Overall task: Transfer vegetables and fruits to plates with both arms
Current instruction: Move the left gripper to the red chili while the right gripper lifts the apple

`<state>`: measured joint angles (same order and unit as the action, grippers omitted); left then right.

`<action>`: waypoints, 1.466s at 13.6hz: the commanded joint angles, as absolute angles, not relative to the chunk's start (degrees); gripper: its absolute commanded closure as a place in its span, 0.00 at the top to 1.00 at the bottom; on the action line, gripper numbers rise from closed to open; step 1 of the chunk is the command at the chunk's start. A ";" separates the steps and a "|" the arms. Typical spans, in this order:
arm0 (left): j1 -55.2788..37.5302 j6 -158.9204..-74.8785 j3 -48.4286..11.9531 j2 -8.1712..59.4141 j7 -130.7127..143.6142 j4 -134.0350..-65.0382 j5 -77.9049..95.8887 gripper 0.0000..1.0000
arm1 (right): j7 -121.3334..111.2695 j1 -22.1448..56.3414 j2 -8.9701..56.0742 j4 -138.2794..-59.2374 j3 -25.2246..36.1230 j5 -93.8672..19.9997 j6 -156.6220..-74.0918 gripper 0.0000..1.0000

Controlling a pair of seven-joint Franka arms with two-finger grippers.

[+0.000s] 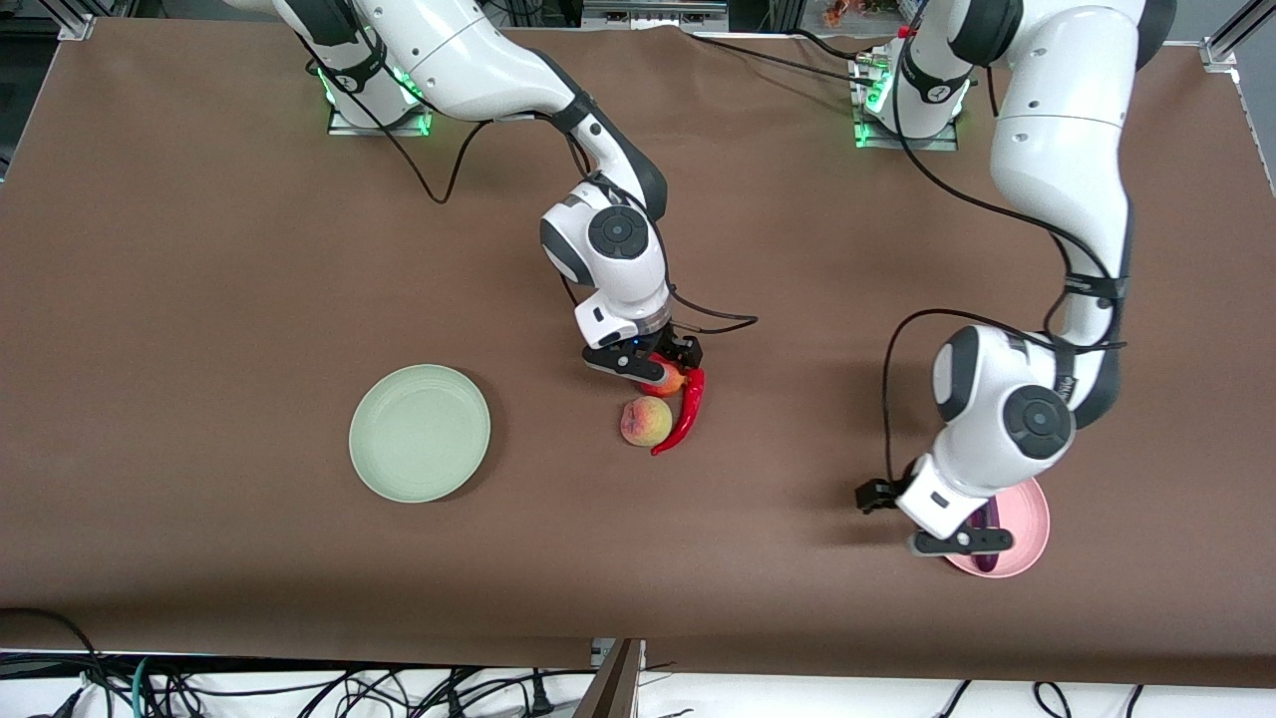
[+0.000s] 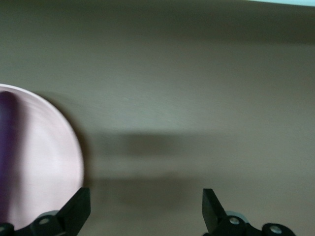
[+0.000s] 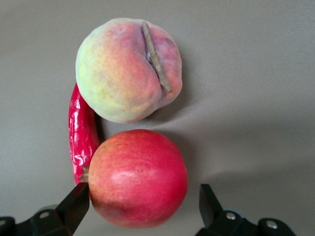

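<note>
Right wrist view shows the right gripper (image 3: 140, 204) down over the apple (image 3: 138, 177), its jaws spread either side of the fruit with a gap on one side, not yet gripping. The peach (image 3: 128, 69) and chili pepper (image 3: 81, 135) lie just beside the apple at mid-table. The left gripper (image 2: 146, 209) hovers empty by the pink plate (image 2: 47, 162), jaws wide, the eggplant (image 2: 7, 147) lying on the plate. Next, the right jaws likely need to close squarely on the apple, then carry it to the green plate (image 1: 420, 432).

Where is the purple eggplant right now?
The eggplant lies on the pink plate at the left arm's end of the table, near the front camera, partly hidden under the open left gripper.
</note>
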<state>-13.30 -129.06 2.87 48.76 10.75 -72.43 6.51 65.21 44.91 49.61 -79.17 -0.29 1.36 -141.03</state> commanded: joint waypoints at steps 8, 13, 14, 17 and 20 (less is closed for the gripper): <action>-20.03 -128.93 3.52 50.89 11.07 -72.86 8.88 1.00 | 65.04 45.09 49.57 -77.52 0.44 3.60 -140.80 0.20; -21.96 -129.02 3.52 51.50 10.99 -72.86 8.96 1.00 | 63.73 44.83 44.22 -78.22 0.44 3.16 -134.58 0.20; -23.54 -129.02 3.52 51.50 11.07 -72.86 9.75 1.00 | 61.98 44.74 42.99 -78.40 0.44 3.08 -131.52 0.20; -26.54 -128.76 3.43 51.24 10.99 -74.27 10.81 1.00 | 55.48 41.76 38.16 -80.58 0.53 2.73 -124.82 0.21; -29.61 -128.32 3.43 50.89 10.81 -76.62 10.90 1.00 | 35.35 32.30 32.80 -86.81 0.53 1.33 -120.52 0.21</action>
<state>-28.16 -128.77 2.54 51.76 11.88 -74.10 9.09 48.11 38.76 37.67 -80.28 1.31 2.66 -122.20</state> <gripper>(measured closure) 0.000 0.198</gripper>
